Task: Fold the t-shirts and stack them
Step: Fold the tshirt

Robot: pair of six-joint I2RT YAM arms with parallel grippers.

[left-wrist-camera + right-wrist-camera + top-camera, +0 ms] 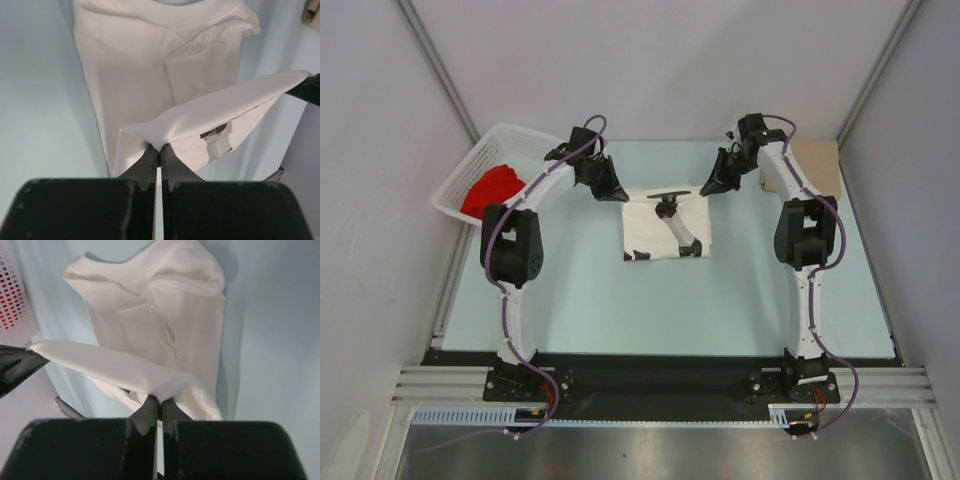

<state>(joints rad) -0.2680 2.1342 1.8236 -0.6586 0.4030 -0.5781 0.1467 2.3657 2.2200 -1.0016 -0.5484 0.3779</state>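
Now, the counter [570, 300] carries all the laundry. The white shirt [645, 228] lies in its middle between the two arms. The basket [470, 172] sits at the far left corner with the red shirt [492, 190] bunched inside. The tan shirt [817, 165] lies flat at the far right.

The white shirt's hem is held up off the counter, strung between the arms, while the rest lies below. The left end effector [618, 194] is clamped on the left corner of that edge, its jaws pressed together on a thin pinch of cloth. The right end effector [710, 187] is clamped the same way on the right corner.

This looks like a fold of the hem over toward the far collar end. To do it well, both arms should travel at one height and one pace so the edge runs straight. They should lower it until it lines up with the collar end, and only then let go. Too much pull could slip the cloth out of those thin pinches, and too little would let the middle sag and crease.
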